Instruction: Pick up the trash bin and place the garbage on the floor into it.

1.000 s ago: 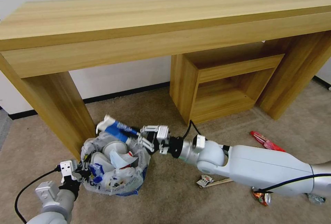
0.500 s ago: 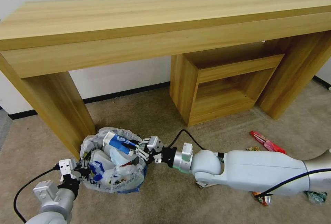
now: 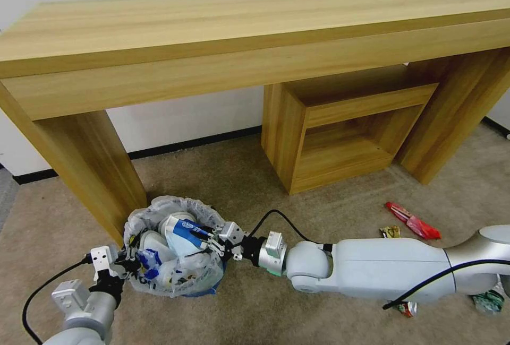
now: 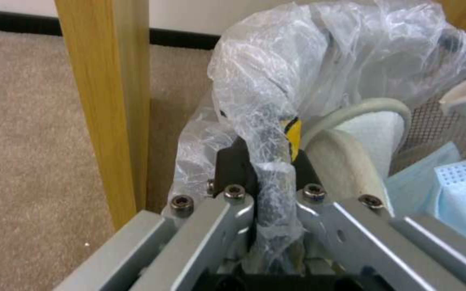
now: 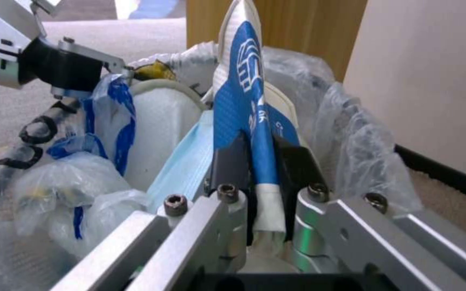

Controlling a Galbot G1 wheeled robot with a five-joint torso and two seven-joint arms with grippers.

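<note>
The trash bin (image 3: 171, 280) stands on the beige floor (image 3: 223, 180) beside a table leg, its white bag pulled over the rim. My left gripper (image 3: 125, 265) is shut on the bag-covered rim (image 4: 268, 121). My right gripper (image 3: 210, 239) reaches in over the bin's opposite rim, shut on a flattened blue-white cup (image 3: 183, 228) that sits low among the contents. The right wrist view has the cup (image 5: 244, 81) standing between the pads. White slippers (image 4: 362, 129) and a blue mask (image 4: 449, 186) lie inside. On the floor lie a red wrapper (image 3: 411, 220), a yellow wrapper (image 3: 390, 232) and a crushed can (image 3: 406, 309).
A long wooden table spans the scene; its thick leg (image 3: 90, 170) stands right against the bin. A wooden shelf unit (image 3: 340, 132) sits under the table to the right. A crumpled piece of litter (image 3: 486, 301) lies at the far right. Open carpet lies before the bin.
My right gripper has come down and leftward, bringing the blue-white cup from above the bin's rim into the bin. The left gripper and the bin have stayed put.
</note>
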